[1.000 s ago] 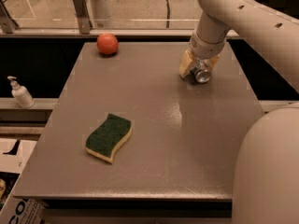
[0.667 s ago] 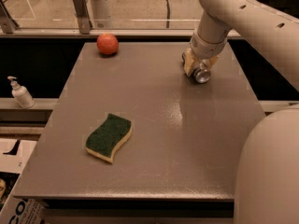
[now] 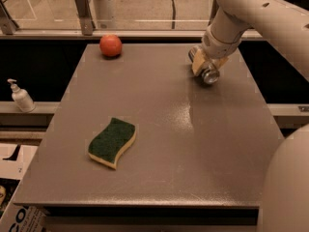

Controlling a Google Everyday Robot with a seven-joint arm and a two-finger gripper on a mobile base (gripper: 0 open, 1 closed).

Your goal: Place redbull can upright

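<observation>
The hand (image 3: 203,65) pinches the tilted redbull can (image 3: 210,76) near the far-right edge of the table (image 3: 193,153).

Gripper (image 3: 206,69) grips tilted redbull can (image 3: 211,76), far-rt on table (image 3: 203,149).

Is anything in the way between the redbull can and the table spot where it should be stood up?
Nothing visible does. The gripper holds the redbull can tilted over bare table at the far right. The apple at the far left and the green sponge at the front left lie well apart.
</observation>
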